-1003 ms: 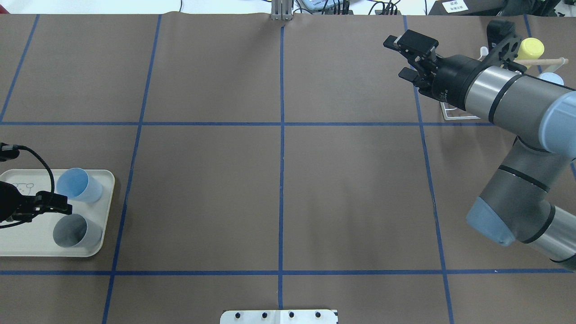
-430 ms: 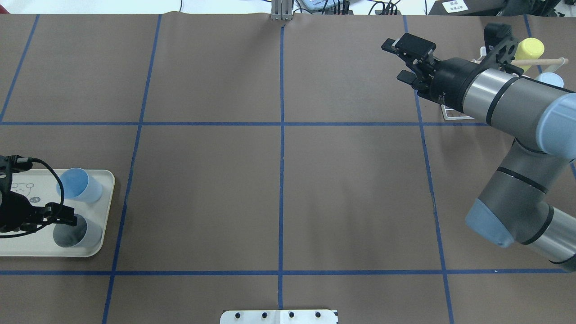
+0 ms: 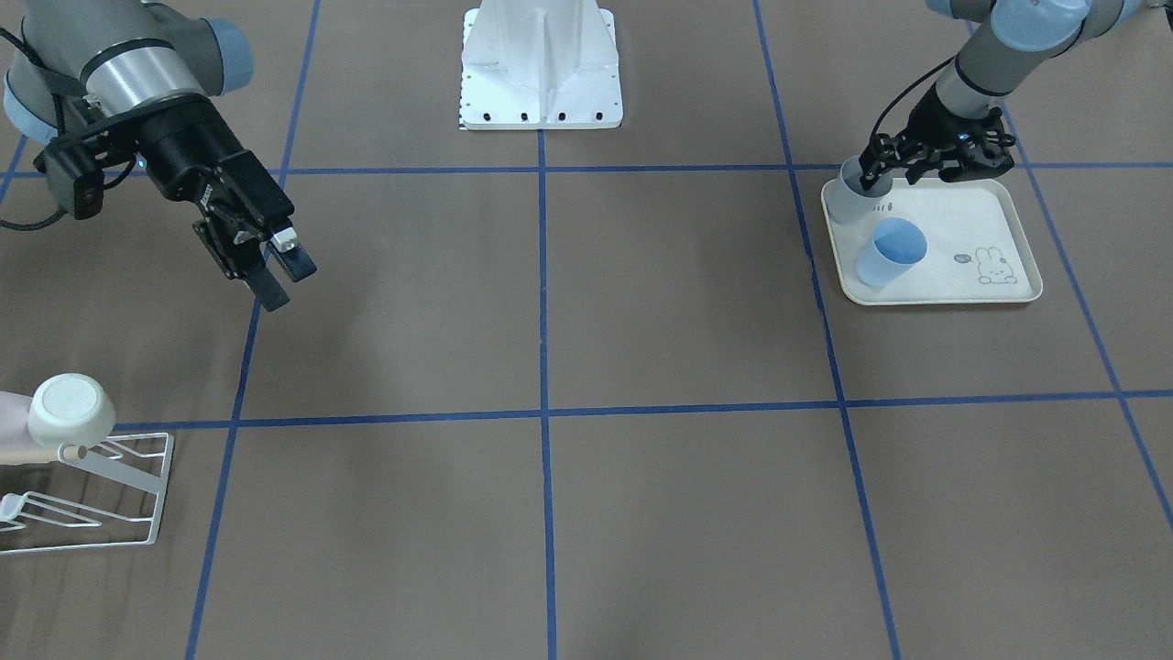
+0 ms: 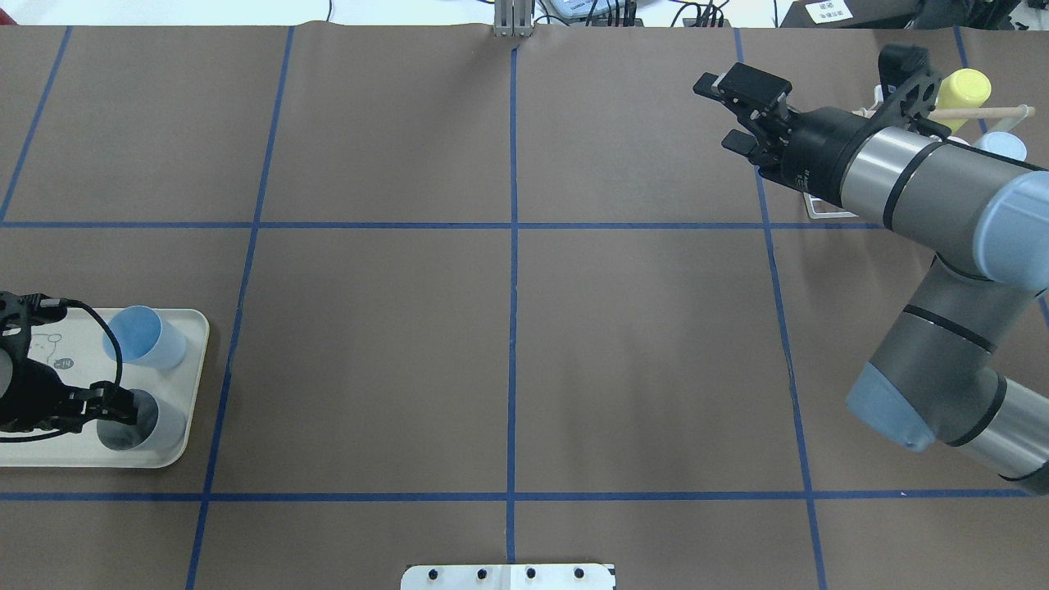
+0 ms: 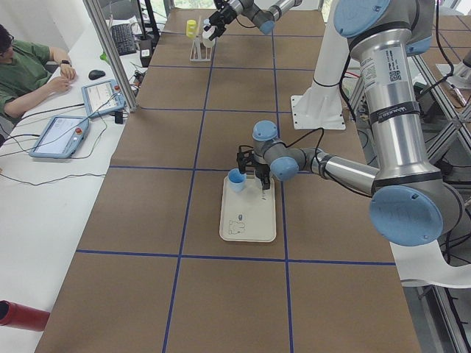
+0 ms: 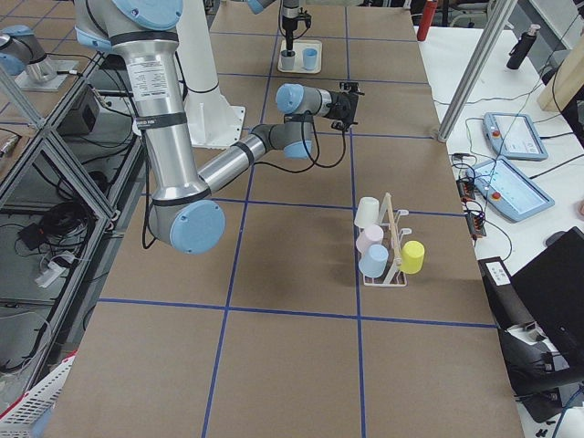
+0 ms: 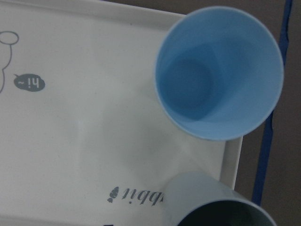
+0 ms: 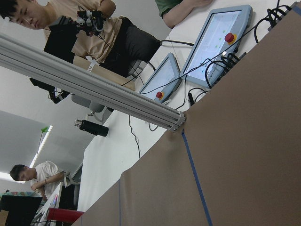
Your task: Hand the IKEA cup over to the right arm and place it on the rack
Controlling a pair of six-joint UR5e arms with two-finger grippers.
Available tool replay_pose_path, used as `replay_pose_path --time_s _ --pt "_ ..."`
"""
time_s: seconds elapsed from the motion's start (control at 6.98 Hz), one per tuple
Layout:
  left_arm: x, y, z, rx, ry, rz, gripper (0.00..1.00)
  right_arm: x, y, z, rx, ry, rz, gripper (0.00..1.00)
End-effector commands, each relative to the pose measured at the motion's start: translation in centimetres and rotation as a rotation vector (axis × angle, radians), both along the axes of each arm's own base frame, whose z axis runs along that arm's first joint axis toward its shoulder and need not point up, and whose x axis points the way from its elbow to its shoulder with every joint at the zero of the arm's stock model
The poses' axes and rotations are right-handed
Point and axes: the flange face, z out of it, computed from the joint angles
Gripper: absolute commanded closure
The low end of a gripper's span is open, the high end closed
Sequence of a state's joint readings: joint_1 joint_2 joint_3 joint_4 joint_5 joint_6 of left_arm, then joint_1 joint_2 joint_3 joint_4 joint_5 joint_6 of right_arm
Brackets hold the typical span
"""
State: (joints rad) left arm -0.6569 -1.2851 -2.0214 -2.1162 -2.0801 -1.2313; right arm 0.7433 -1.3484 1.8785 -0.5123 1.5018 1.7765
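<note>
Grey plastic cup (image 4: 154,428) looks light, slippy: pinch its rim. Right gripper (image 4: 715,113) wide; left gripper (image 4: 121,402), cannot tell.

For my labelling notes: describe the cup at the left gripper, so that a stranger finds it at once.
Find the cream rabbit-printed tray on the robot's left. Of its two cups, it is the grey cup nearer the robot, not the blue cup.
</note>
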Motion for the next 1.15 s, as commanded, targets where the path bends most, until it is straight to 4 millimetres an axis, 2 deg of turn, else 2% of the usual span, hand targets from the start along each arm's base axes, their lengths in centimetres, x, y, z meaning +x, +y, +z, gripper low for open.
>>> replay_pose_path --time_s 0.0,0.14,0.29,0.43,0.57,0.72,0.86,1.0 --pt "0.5 0.1 0.0 0.0 0.001 0.011 0.93 -0.3 -0.2 0.4 -0.006 0.009 -0.001 0.0" --pt "0.6 0.3 -0.9 0.011 0.016 0.016 1.0 -0.3 -0.2 0.4 -0.006 0.009 -0.001 0.0" --pt "-0.5 0.7 -3.0 0.027 0.048 0.01 1.0 -0.2 -0.2 0.4 -0.005 0.008 -0.001 0.0" --pt "-3.4 3.0 -4.4 0.003 0.067 0.03 1.0 -0.2 -0.2 0.4 -0.005 0.008 -0.001 0.0" --pt "-7.4 3.6 -5.7 0.002 0.07 -0.025 1.0 -0.2 -0.1 0.5 0.003 -0.002 -0.001 0.0" --pt "-9.6 2.4 -6.9 0.007 0.1 -0.088 1.0 -0.4 -0.2 1.3 0.006 -0.008 -0.002 0.0" --pt "-10.6 1.1 -8.6 0.036 0.136 -0.135 1.0 -0.7 -0.2 1.8 0.022 -0.024 -0.007 0.0" --pt "-9.7 -0.6 -11.2 0.078 0.186 -0.159 1.0 -1.2 0.1 2.0 0.03 -0.031 -0.021 0.0"
